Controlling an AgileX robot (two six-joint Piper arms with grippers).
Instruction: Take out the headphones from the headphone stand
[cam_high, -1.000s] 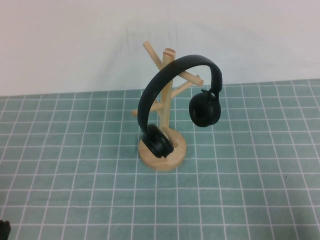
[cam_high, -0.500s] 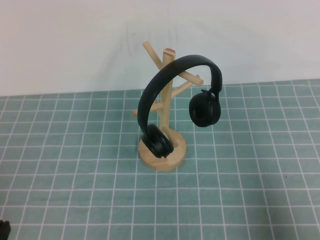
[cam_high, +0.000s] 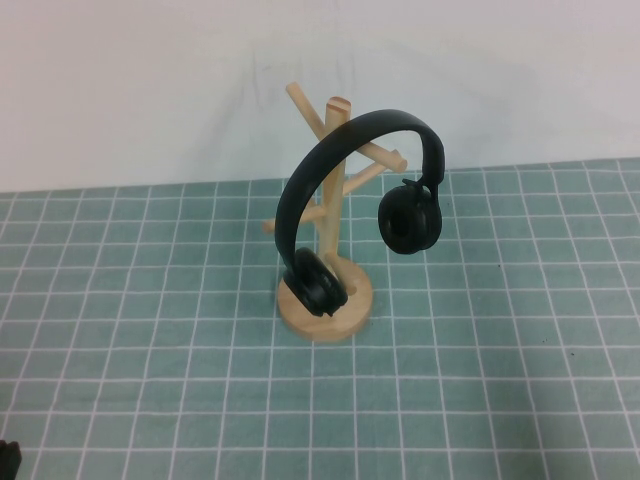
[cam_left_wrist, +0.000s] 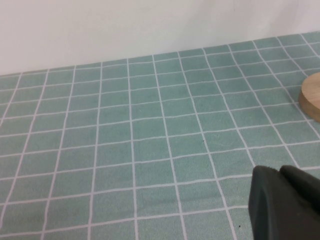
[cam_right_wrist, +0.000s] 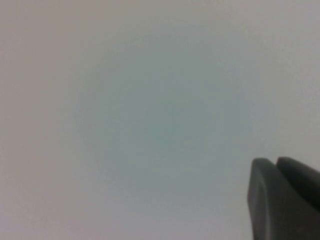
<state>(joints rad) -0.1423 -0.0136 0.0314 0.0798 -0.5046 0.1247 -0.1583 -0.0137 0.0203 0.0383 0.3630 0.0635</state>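
Observation:
The black headphones hang by their headband over the top of the light wooden headphone stand. One ear cup dangles to the right of the post, the other rests low near the round base. My left gripper is shut and empty, low over the cloth; a dark bit of that arm shows at the high view's bottom left corner. My right gripper is shut, facing a blank pale surface, and is outside the high view.
A green cloth with a white grid covers the table, and a white wall rises behind it. An edge of the stand's wooden base shows in the left wrist view.

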